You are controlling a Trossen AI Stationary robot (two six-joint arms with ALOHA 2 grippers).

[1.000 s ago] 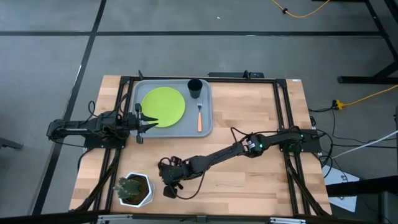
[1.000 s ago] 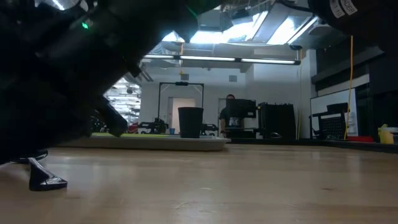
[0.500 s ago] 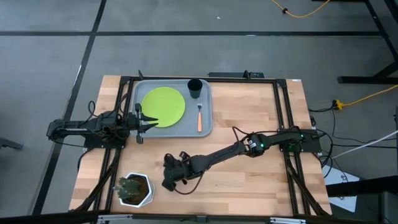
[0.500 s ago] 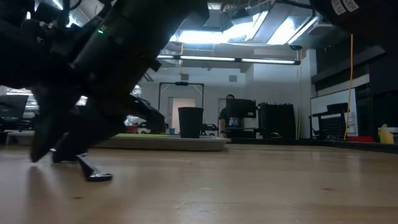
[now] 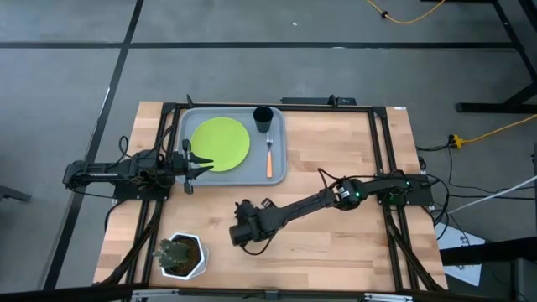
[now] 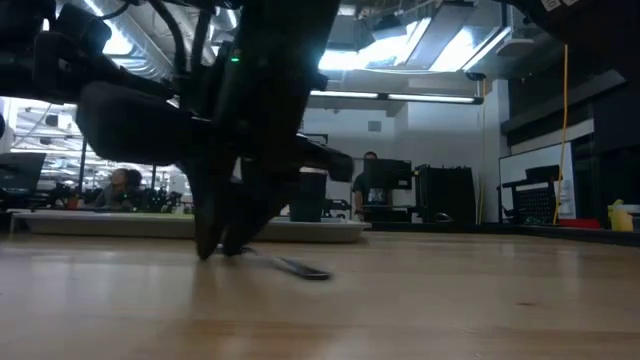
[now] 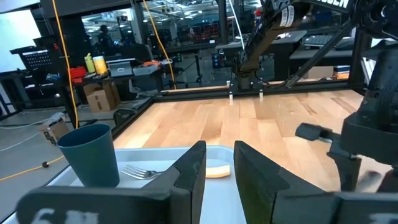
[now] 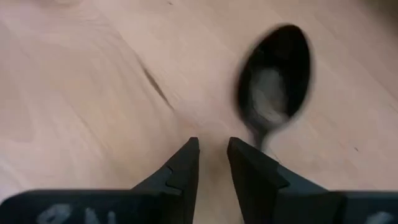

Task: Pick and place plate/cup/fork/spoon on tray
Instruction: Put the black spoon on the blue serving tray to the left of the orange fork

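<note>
The lime-green plate (image 5: 220, 141), the dark cup (image 5: 263, 118) and the orange-handled fork (image 5: 269, 159) lie on the grey-blue tray (image 5: 280, 174) at the table's far side. My right gripper (image 5: 243, 235) is near the table's middle, toward the near edge. It is part open at the dark spoon (image 8: 273, 74), which also shows in the low view (image 6: 300, 267). My left gripper (image 5: 195, 165) is open and empty, level at the tray's left rim beside the plate. Its wrist view shows the cup (image 7: 90, 155) and the fork (image 7: 140, 172). My right gripper holds the spoon by its thin handle (image 8: 260, 142), which runs in under one finger, so the pinch itself is hidden. The fingers point down from above. The spoon slants down and away from them, its bowl (image 6: 308, 269) lowest and close to the table. I cannot tell whether the bowl touches the wood.
A white hexagonal pot with a plant (image 5: 180, 256) stands at the near left corner, left of my right gripper. Bare wood lies between my right gripper and the tray's near rim. Black frame rails run along the table's left and right sides.
My right gripper has moved toward the table's right edge and a little toward the tray, away from the plant pot. It carries the spoon along, still part open. The spoon's handle now slants flatter than before.
</note>
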